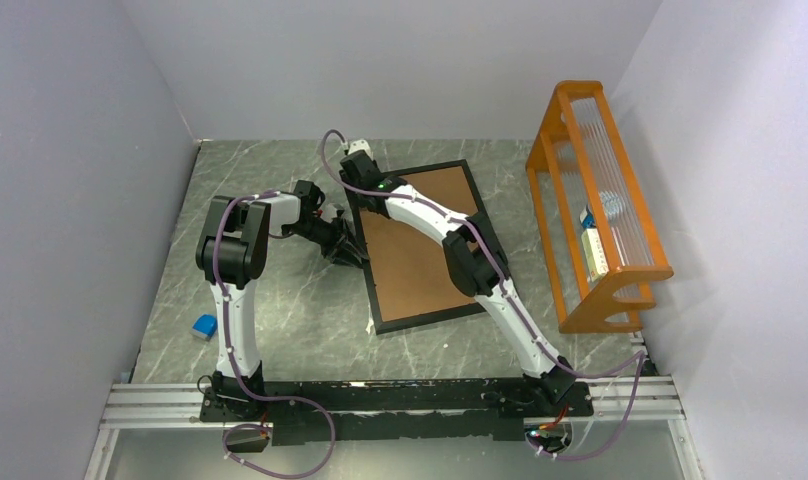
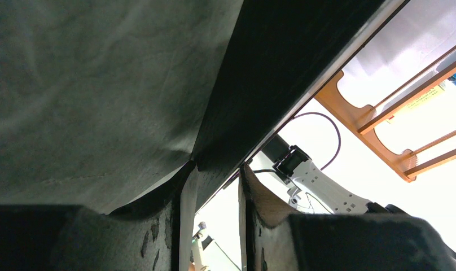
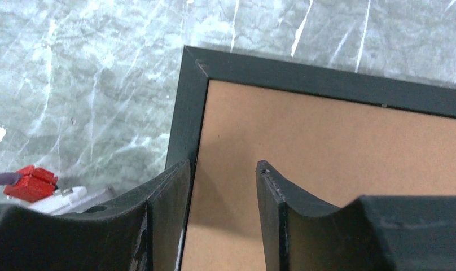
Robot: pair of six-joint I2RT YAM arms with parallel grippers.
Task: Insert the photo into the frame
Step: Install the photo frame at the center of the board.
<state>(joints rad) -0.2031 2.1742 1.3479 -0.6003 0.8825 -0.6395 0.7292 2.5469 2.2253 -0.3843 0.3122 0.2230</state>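
Observation:
The black frame [image 1: 430, 317] lies in the middle of the table, filled by a plain brown backing board [image 1: 410, 260]. The photo is hidden. My left gripper [image 1: 352, 250] reaches in low from the left. In the left wrist view its fingertips [image 2: 217, 169] pinch the frame's [image 2: 271, 84] left rail, seen from underneath. My right gripper [image 1: 358, 190] hangs over the frame's far-left corner. In the right wrist view it [image 3: 223, 166] stands open, one finger over the frame's [image 3: 327, 82] left rail and the other over the board [image 3: 338, 152], nothing between them.
An orange wooden rack [image 1: 595, 210] stands along the right wall and also shows in the left wrist view [image 2: 384, 124]. A small blue object [image 1: 204, 325] lies near the left arm's base. A red connector [image 3: 31, 182] sits left of the right fingers. Walls close in three sides.

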